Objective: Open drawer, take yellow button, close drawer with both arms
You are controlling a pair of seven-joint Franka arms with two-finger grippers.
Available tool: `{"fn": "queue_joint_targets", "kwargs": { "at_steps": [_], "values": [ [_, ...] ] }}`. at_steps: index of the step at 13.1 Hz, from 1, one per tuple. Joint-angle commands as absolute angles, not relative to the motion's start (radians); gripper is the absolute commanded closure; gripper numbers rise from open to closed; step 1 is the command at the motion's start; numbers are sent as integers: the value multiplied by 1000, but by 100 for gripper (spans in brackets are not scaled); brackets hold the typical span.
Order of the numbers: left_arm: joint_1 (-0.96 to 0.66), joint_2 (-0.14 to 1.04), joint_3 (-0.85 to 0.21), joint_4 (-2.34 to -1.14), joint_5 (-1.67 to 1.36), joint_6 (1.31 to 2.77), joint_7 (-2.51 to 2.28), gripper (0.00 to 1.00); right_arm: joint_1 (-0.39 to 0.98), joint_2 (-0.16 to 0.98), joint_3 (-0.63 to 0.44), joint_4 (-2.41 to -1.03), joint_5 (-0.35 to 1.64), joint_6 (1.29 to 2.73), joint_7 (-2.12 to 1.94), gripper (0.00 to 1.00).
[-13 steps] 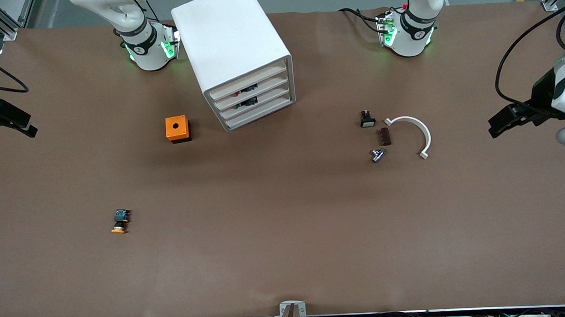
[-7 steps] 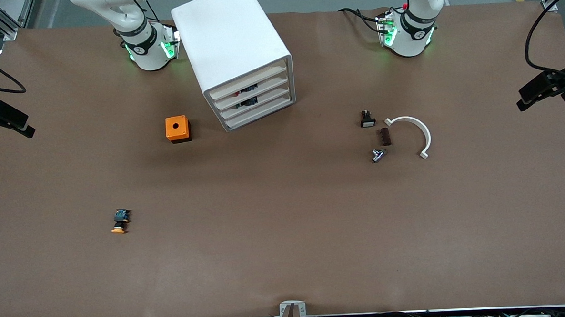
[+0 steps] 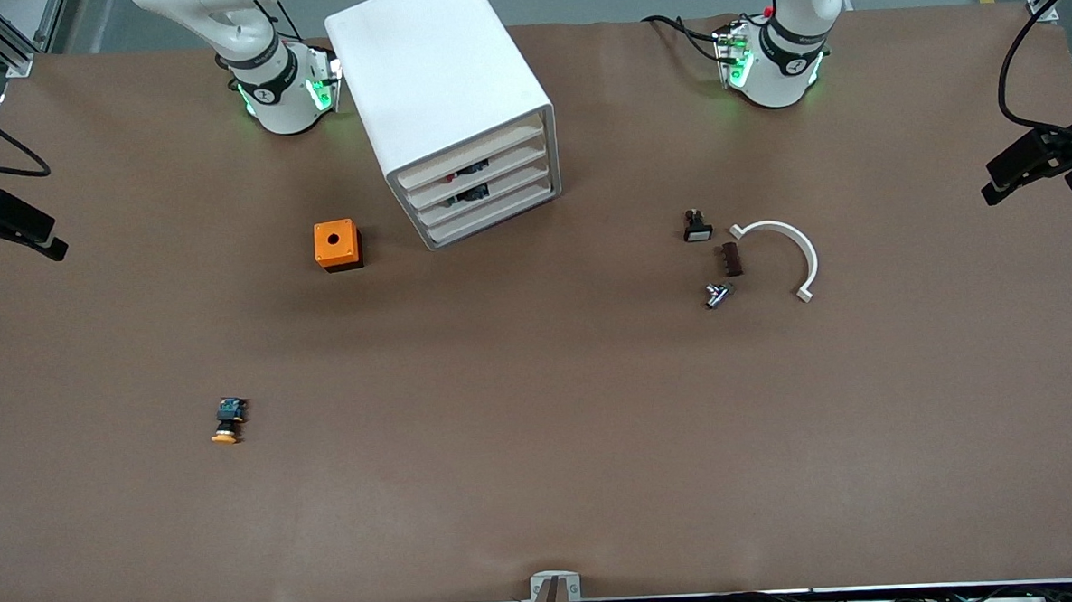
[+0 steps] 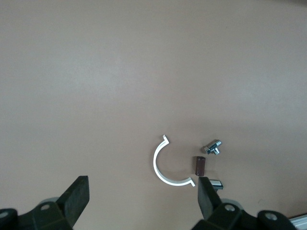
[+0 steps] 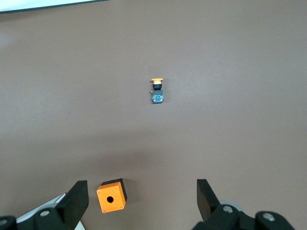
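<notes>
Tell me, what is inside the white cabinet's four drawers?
All four drawers of the cabinet are shut. Small dark and red parts show through gaps at the middle drawers; the rest is covered by the fronts.

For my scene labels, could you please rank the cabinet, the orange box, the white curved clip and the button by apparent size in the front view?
1. cabinet
2. white curved clip
3. orange box
4. button

The clip spans more but is thin.

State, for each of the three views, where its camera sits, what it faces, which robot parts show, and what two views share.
Front view: high across the table, facing both bases; cabinet between them; each gripper at an edge.
Left wrist view: on the left arm, looking down past the open left gripper at the white curved piece.
Right wrist view: likewise, past the open right gripper, at the button and orange box.
Shared: front shows both.
</notes>
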State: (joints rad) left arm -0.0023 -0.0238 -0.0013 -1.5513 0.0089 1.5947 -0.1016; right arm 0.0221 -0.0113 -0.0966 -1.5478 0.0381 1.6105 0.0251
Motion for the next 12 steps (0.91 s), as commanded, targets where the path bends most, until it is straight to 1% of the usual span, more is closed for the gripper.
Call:
{"fn": "queue_joint_targets", "kwargs": {
  "at_steps": [1, 3, 5, 7, 9, 11, 12],
  "values": [
    [-6, -31, 2, -1569, -2, 1611, -94, 0, 5, -35, -80, -1563, 29, 1603, 32, 0],
    [-15, -52, -8, -1598, -2, 1582, -94, 0, 8, -35, -81, -1563, 29, 1603, 32, 0],
    [-5, -81, -50, -1637, -2, 1580, -103, 0, 8, -35, -81, -1563, 29, 1603, 32, 0],
    [5, -150, -57, -1725, -2, 1601, -103, 0, 8, -35, -81, -1563, 29, 1603, 32, 0],
    [5, -167, -58, -1738, -2, 1585, -112, 0, 8, -35, -81, -1563, 29, 1603, 32, 0],
    [3, -173, -87, -1735, -2, 1559, -117, 0, 8, -35, -81, -1563, 29, 1603, 32, 0],
    [-3, -164, -89, -1715, -2, 1557, -107, 0, 8, -35, -81, -1563, 29, 1603, 32, 0]
  ]
}}
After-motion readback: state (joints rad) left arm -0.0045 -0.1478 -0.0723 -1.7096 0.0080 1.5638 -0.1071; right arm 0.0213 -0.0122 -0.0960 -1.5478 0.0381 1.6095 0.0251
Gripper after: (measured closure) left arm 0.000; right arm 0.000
